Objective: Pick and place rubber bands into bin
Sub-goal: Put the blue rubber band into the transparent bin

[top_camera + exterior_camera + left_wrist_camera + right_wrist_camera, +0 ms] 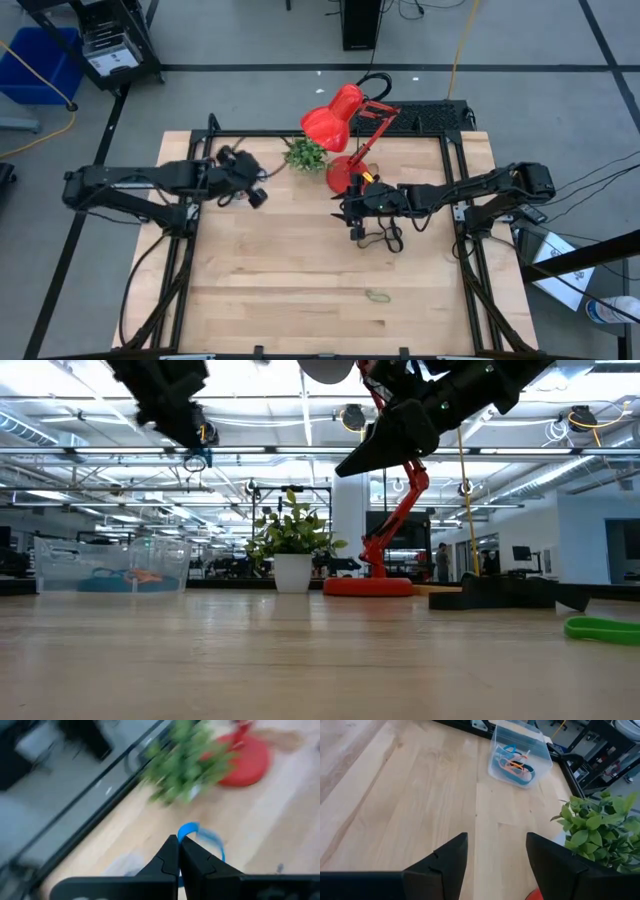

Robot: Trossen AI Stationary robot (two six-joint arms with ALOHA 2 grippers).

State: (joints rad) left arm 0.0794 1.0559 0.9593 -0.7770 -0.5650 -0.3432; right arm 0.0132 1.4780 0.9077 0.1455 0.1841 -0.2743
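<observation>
Wooden table (pixel 300 280) | left gripper (pixel 179 845) fingers pinching blue rubber band (pixel 200 832) at tips | right gripper (pixel 496 851) fingers spread, empty

Bright, even light falls from ceiling strips (pixel 300 420), which glare white overhead. The tabletop (pixel 300 260) carries only soft, faint shadows. Near the left arm, the plant (pixel 187 762) and red lamp base (pixel 247 760) smear with motion blur.

blurred — plant (pixel 187 767), red lamp base (pixel 243 761) | cut off — green rubber band (pixel 603 628) at low view's edge
</observation>
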